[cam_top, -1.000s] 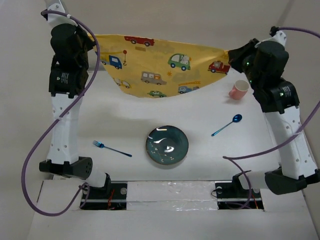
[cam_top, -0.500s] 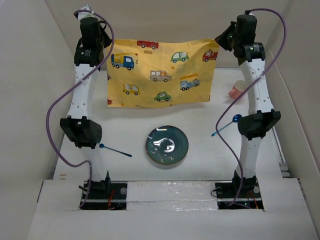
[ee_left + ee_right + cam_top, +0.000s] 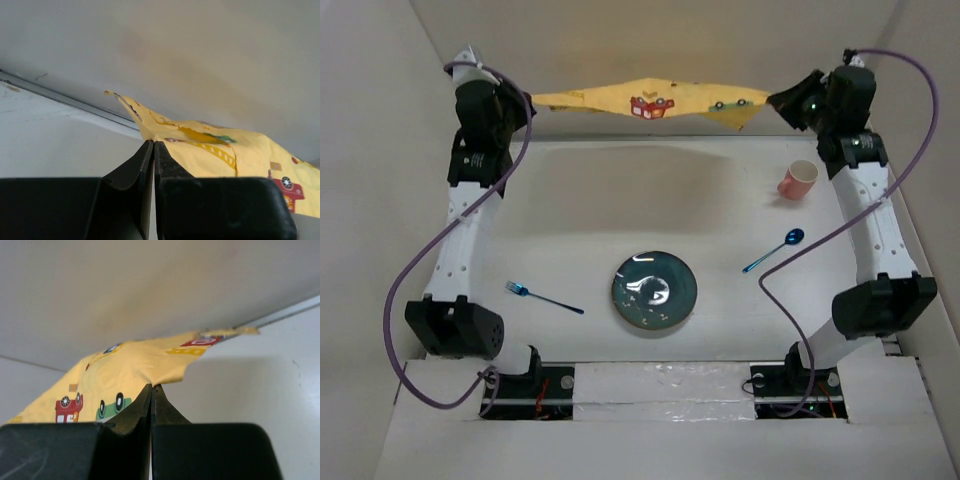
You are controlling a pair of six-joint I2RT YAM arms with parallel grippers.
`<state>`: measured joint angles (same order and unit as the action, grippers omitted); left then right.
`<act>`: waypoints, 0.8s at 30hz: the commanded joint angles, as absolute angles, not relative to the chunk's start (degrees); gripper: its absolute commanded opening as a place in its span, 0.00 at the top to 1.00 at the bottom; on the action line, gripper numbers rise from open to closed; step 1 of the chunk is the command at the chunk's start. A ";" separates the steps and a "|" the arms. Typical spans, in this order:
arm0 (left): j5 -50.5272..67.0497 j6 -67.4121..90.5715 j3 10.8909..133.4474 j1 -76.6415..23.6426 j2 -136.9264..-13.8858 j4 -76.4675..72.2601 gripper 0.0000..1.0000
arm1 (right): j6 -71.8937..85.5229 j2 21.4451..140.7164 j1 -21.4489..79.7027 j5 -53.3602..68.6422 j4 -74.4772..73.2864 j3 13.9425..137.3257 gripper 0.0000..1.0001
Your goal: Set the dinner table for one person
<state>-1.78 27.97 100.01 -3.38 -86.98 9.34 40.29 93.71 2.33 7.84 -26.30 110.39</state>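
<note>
Overhead and wrist views of the two arms, both reaching to the far end of the dinner table. The left gripper is closed, its jaws pinching one corner of the yellow placemat printed with cartoon cars; the right gripper is likewise closed on the opposite corner. The placemat spans the gap between the two grippers as a narrow, nearly edge-on band, raised above the white surface close to the back wall, with a soft shadow on the table beneath it. In the left wrist view the left gripper shows its fingers pressed together, with the cloth running out from the tips and away to the right, and the table below and to the left of them. In the right wrist view the right gripper has its fingers meeting on the cloth, which spreads to the left of the tips, with the table to their right. A pink cup stands on the table below the right gripper, nearer the gripper than its arm's base. A blue spoon lies nearer that base. A dark teal plate sits between the two arms, well apart from both grippers. A blue fork lies beside the plate on the left arm's side.
</note>
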 commanded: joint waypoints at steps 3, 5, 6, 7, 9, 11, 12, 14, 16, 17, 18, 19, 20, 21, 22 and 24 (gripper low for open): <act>2.36 31.98 75.09 -1.77 -82.53 1.33 1.00 | 40.69 89.91 2.99 10.90 -14.86 83.00 1.00; 8.04 34.27 65.54 1.56 -82.27 -3.15 1.00 | 40.34 90.35 2.99 10.46 -13.89 76.68 1.00; 9.65 35.15 62.87 2.71 -83.22 -4.82 1.00 | 39.73 91.40 2.99 10.46 -13.89 75.25 1.00; 10.80 36.20 60.67 3.42 -84.10 -7.01 1.00 | 39.55 92.10 2.99 10.11 -14.06 74.28 1.00; 12.13 35.69 58.19 3.43 -88.30 -7.47 1.00 | 39.20 94.47 3.60 9.06 -15.03 71.91 1.00; 13.79 34.98 57.75 3.43 -91.48 -6.77 1.00 | 39.11 95.88 3.60 8.35 -15.55 70.50 1.00; 14.23 34.89 57.57 3.43 -92.80 -6.68 1.00 | 39.02 96.58 3.60 8.44 -15.82 69.44 1.00; 15.02 35.15 55.91 3.43 -94.66 -7.12 1.00 | 38.94 97.29 4.13 8.70 -16.26 67.95 1.00; 14.94 35.16 54.76 3.43 -94.40 -7.38 1.00 | 38.94 96.25 4.13 8.09 -16.43 64.97 1.00; 14.51 34.90 53.71 3.43 -93.96 -7.21 1.00 | 38.85 95.63 4.13 7.91 -16.44 63.73 1.00; 14.24 34.72 53.35 3.43 -93.61 -6.95 1.00 | 38.76 94.93 4.13 7.91 -16.35 62.68 1.00; 13.80 34.28 53.00 3.43 -93.34 -5.73 1.00 | 38.76 94.40 4.13 7.82 -16.43 60.40 1.00; 13.54 33.76 52.48 3.43 -92.90 -5.10 1.00 | 38.76 93.18 4.13 7.82 -16.52 59.34 1.00; 13.80 33.58 51.95 3.43 -92.55 -4.58 1.00 | 38.59 92.64 4.13 7.82 -16.61 58.46 1.00; 13.97 33.31 51.42 3.43 -92.03 -3.44 1.00 | 38.58 92.03 4.13 8.17 -16.61 57.58 1.00; 13.71 33.05 48.01 3.43 -88.70 -2.20 1.00 | 38.50 90.01 4.13 8.09 -17.14 54.33 1.00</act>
<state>13.23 34.35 51.55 3.38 -95.00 -3.38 39.57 94.06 3.84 8.82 -18.24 56.93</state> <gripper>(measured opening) 0.006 0.010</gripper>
